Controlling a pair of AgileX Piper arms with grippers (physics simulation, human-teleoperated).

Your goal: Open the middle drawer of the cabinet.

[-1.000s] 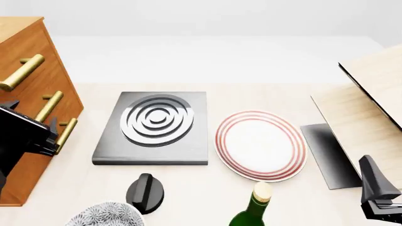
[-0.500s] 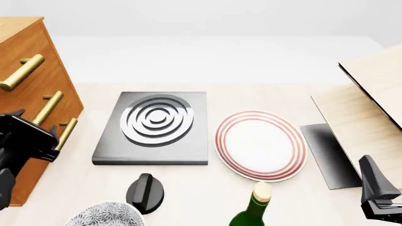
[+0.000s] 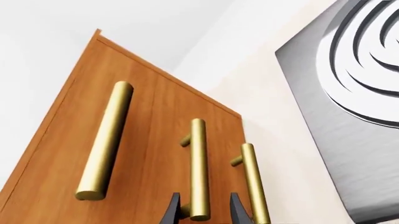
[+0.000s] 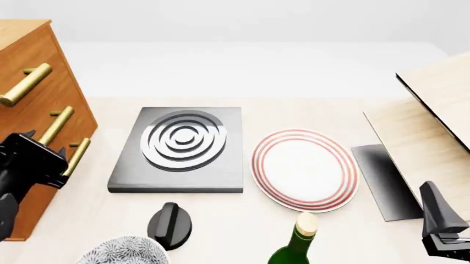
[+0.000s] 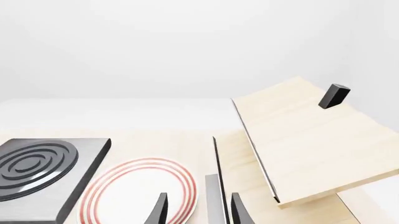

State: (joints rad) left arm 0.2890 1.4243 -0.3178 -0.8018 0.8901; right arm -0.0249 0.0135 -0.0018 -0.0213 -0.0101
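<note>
Left fingers (image 3: 201, 212) now slightly lowered, apart astride the middle drawer (image 3: 198, 169) handle, right fingers (image 5: 198, 210) unmoved, apart.

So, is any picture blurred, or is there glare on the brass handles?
Left wrist view: sharp, soft sheen on the brass bar handle of the middle drawer, no harsh glare. Front view: crisp, faint shadows. Right wrist view: evenly lit, no blur.

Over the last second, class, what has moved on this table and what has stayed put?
The left hand has come down a little along the cabinet front, to the middle drawer's handle, which now lies between its open fingers, not yet gripped. All three drawers remain shut. The right hand, plate and burner kept their places.
</note>
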